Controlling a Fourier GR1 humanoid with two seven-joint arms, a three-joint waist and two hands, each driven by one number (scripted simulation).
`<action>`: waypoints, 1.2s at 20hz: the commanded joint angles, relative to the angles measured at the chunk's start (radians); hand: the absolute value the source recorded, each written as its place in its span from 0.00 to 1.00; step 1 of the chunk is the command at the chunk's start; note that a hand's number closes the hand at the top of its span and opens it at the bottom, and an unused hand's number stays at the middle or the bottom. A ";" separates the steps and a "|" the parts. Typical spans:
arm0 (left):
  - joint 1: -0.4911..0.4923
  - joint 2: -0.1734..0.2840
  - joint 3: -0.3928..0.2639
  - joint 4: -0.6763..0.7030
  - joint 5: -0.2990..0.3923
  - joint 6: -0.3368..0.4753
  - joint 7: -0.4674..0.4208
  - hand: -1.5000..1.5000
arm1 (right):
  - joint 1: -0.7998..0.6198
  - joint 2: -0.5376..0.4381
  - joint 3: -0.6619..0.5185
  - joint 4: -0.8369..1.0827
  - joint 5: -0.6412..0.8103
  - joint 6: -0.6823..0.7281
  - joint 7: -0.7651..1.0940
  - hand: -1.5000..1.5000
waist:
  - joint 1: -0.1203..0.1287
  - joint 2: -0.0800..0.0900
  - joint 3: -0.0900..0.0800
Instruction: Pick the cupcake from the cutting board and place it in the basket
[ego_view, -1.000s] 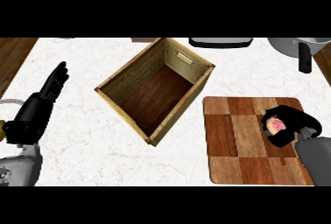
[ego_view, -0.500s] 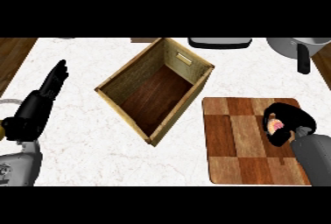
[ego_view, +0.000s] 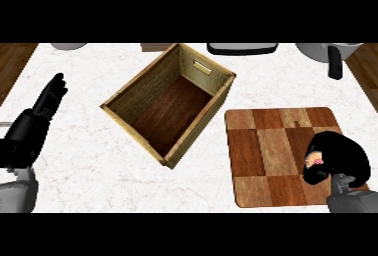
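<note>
On the right side of the wooden cutting board (ego_view: 269, 155), my right hand (ego_view: 341, 159) curls round the cupcake (ego_view: 316, 158); only a pink and cream sliver shows past the fingers. The basket (ego_view: 170, 107), a wooden box with an open top, stands tilted left of the board, nothing inside it. My left hand (ego_view: 35, 122) rests open at the far left of the counter, fingers straight and pointing away.
Along the counter's far edge sit a grey bowl (ego_view: 68, 46), a dark tray (ego_view: 242, 48) and a pot with a black handle (ego_view: 331, 55). White marble counter lies between the basket and my left hand.
My right hand has closed further over the cupcake and drawn slightly toward the board's lower right. The left hand and basket have stayed put.
</note>
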 joint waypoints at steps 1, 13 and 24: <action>-0.050 -0.032 -0.018 0.022 -0.024 0.038 0.019 0.50 | 0.064 0.032 0.044 -0.258 0.108 -0.019 0.186 1.00 | -0.004 0.007 0.002; -0.017 -0.024 -0.032 0.008 -0.020 0.005 -0.014 0.50 | -0.255 0.190 0.078 -0.790 0.146 -0.089 0.307 1.00 | 0.036 0.009 0.002; -0.074 -0.033 -0.046 0.089 -0.039 0.005 -0.034 0.50 | -0.993 0.315 -0.042 -0.387 0.038 0.105 0.468 1.00 | 0.057 0.013 0.000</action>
